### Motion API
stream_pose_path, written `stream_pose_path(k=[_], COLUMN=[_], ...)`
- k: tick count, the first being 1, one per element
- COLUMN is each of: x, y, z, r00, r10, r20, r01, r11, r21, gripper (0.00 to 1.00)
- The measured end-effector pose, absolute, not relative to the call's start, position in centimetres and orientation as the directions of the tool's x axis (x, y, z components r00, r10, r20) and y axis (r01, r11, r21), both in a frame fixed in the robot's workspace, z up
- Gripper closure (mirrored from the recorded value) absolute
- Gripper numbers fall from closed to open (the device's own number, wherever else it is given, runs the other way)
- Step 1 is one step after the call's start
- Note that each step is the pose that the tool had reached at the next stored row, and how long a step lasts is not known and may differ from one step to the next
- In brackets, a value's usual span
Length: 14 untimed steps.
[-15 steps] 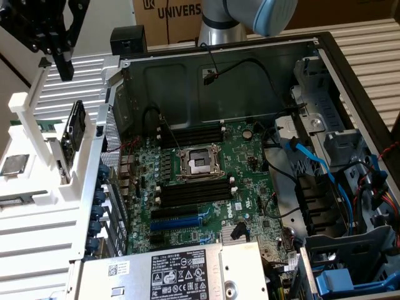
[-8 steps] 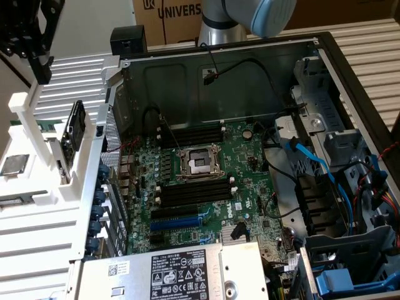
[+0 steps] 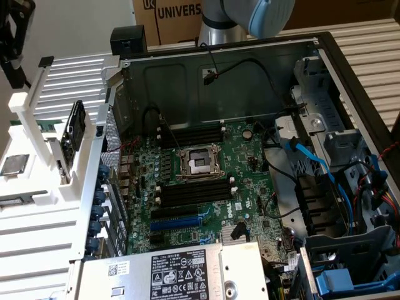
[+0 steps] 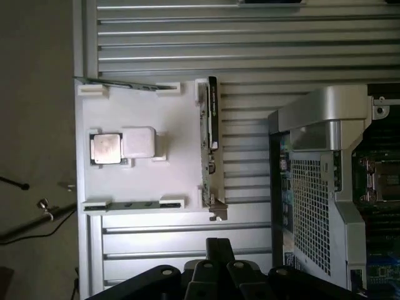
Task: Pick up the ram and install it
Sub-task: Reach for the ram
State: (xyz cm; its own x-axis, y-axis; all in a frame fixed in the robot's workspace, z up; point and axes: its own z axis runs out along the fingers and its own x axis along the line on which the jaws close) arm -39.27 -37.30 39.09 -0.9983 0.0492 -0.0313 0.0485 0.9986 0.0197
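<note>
gripper [image 4: 219,250] hanging shut, gripping nothing, well apart from ram [image 4: 210,140]. ram standing on edge in white holder [image 4: 144,112], beside pc case [image 4: 312,112]. risks: descending with jaws shut, knocking ram askew; off-centre grip tilting stick.

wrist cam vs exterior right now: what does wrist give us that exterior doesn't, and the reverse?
Wrist view adds: the jaws, shut and empty, and the white parts tray from straight above, with a thin dark strip clipped on edge, likely the ram. Exterior view adds: the board laid out, with bare black memory slots, blue expansion slot, blue cables, plus the arm body above the case. Both: processor chip on the tray, upright card at the tray's case-side edge, open case, CPU socket.
</note>
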Motion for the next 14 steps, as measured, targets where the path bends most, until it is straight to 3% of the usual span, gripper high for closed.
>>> stream_pose_path(k=[14], x=[-45.6], y=[-37.3], z=[39.0], r00=[-0.998], r10=[0.049], r20=[-0.033], r01=[0.048], r11=[0.999], r21=[0.02], gripper=[0.89])
